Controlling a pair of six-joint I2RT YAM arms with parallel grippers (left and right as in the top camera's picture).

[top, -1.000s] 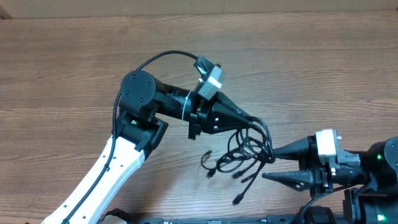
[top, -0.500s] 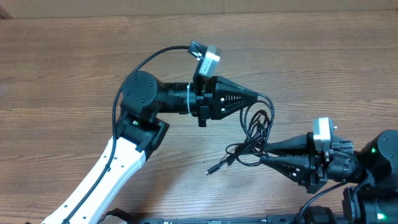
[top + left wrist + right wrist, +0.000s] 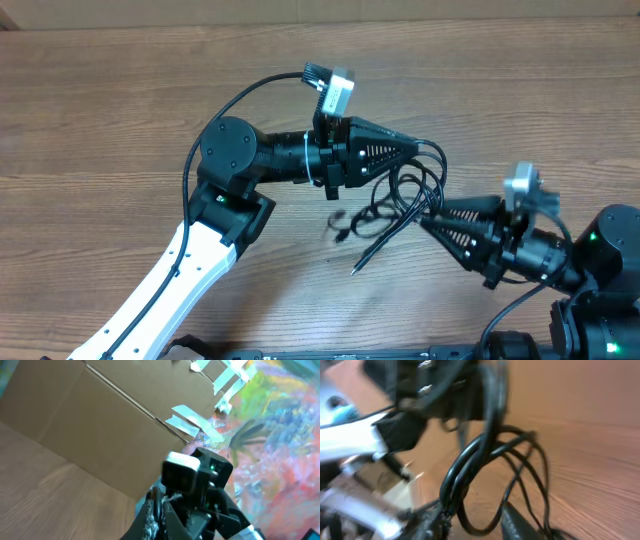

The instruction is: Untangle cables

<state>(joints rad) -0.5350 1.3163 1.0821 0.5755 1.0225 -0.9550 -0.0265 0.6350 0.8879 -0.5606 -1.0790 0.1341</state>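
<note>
The cables are thin black cords looped in a bunch between my two grippers, above the wooden table. My left gripper points right and is shut on a strand at the top of the bunch; the left wrist view shows its jaws pinching a strand. My right gripper points left and is partly open around the lower loops. In the right wrist view the loops run down between its fingers. Two loose plug ends trail to the lower left.
The wooden table spreads to the left and the back. A cardboard wall runs along the far edge and shows in the left wrist view. The left arm's white link crosses the front left.
My right gripper closed on the cables, then moved toward the left gripper. The left gripper rose and turned right. The bunch lifted and the loose ends swung left.
</note>
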